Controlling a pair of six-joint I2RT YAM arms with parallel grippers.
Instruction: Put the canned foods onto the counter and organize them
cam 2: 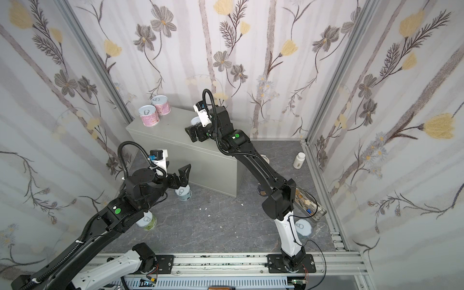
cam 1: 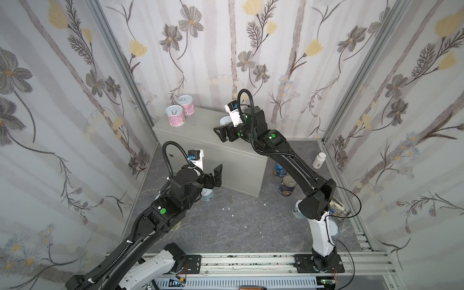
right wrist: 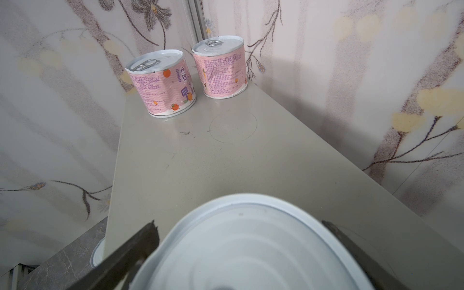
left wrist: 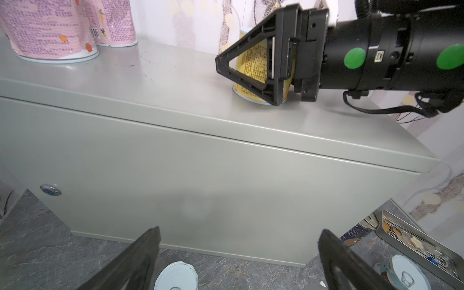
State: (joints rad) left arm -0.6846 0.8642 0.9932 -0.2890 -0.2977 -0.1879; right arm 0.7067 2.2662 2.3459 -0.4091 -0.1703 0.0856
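Observation:
Two pink cans (cam 1: 175,118) (cam 1: 186,105) stand close together at the counter's (cam 1: 200,135) far left corner, also seen in the right wrist view (right wrist: 163,85) (right wrist: 221,67). A yellow can (left wrist: 253,62) stands upright on the counter's right part; its pale lid (right wrist: 246,251) fills the space between my right gripper's (cam 1: 224,128) open fingers. My left gripper (cam 1: 216,175) hangs open and empty before the counter's front, above a pale blue can (cam 2: 183,193) on the floor. A green can (cam 2: 148,222), a tall blue can (cam 1: 279,169), a navy can (cam 1: 287,185) and a light blue can (cam 2: 303,227) are on the floor.
A white pill bottle (cam 1: 319,160) stands on the dark marbled floor by the right wall. A flat open tin (cam 2: 311,206) with small items lies beside the right arm's base. Flowered walls close in the left, back and right sides. A round lock (left wrist: 50,190) sits on the counter's front.

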